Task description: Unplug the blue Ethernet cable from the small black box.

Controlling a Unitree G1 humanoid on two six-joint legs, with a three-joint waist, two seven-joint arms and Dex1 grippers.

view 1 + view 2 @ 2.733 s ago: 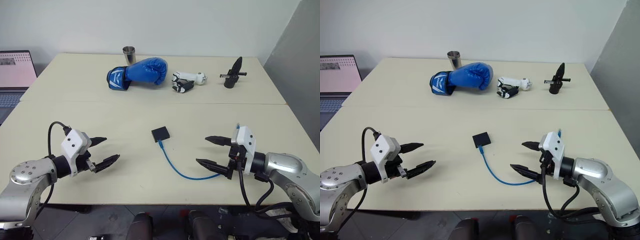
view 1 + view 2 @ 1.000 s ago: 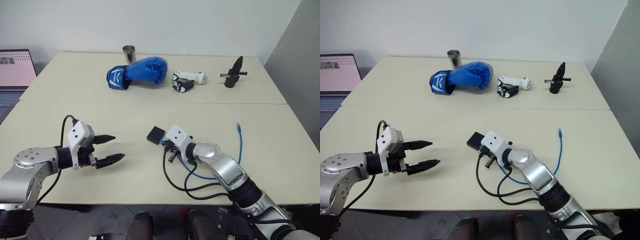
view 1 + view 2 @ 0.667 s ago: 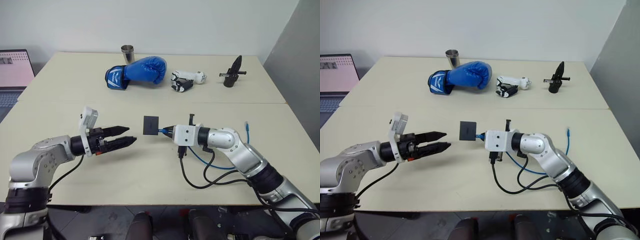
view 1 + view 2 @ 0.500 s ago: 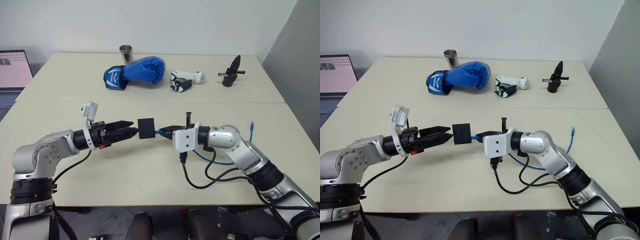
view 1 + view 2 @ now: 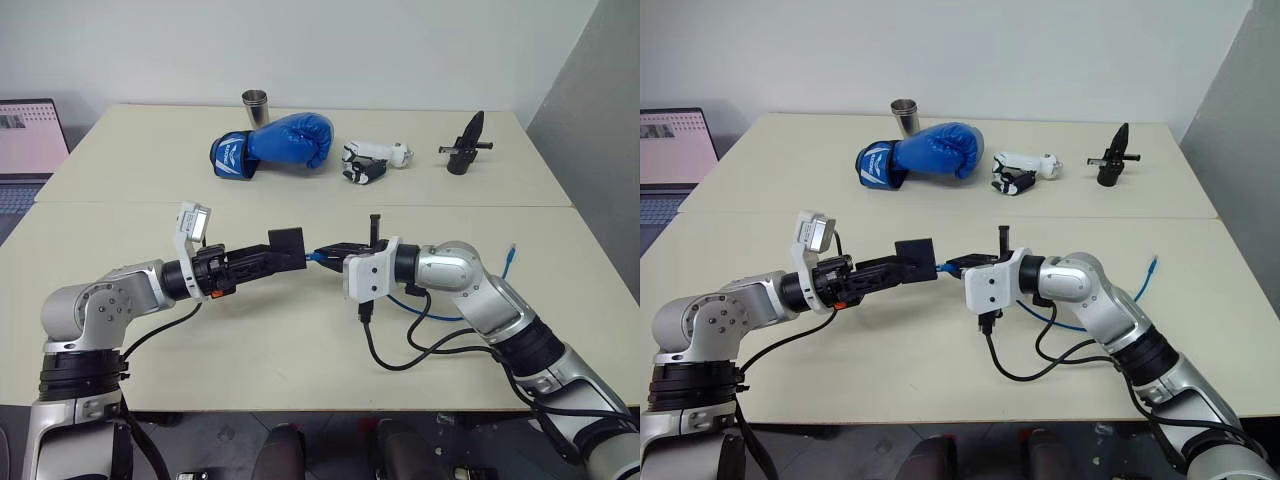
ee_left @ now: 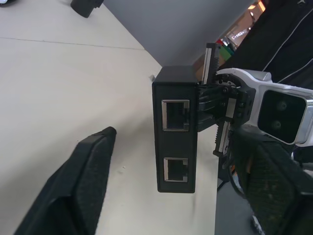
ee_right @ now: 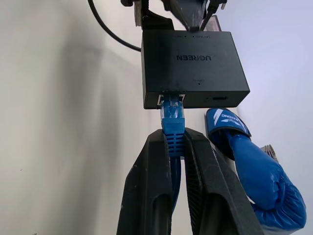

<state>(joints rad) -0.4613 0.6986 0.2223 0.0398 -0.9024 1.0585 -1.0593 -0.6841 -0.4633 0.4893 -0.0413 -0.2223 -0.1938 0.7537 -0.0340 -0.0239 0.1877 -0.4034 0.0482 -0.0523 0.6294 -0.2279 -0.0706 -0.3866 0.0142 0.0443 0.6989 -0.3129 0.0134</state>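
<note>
The small black box (image 5: 287,243) is suspended above the table (image 5: 300,340) at the centre of the head views, between the two arms, so that both can act on it without the table surface resisting the pull. The right pincer (image 7: 172,147) is closed on the moulded boot of the blue Ethernet cable (image 7: 172,122), just behind the plug, which remains seated in a port on the side of the box nearest that pincer. Gripping close to the plug likely keeps the pulling force in line with the port instead of bending the cord. The left pincer (image 5: 262,258) reaches in from the left of the frame with its fingers partly open. In the left wrist view they stand on either side of the box without visible contact, so the box appears to be carried by the cable alone; a firm hold on it is judged necessary before any pull. The box is turned on edge, with two empty ports (image 6: 175,115) facing the left pincer and the branded face toward the right wrist camera. The plug's long axis runs roughly level, left to right across the head views, pointing toward the left arm. Behind the right pincer the cable droops to the table, and its free end (image 5: 511,250) lies at centre right.
</note>
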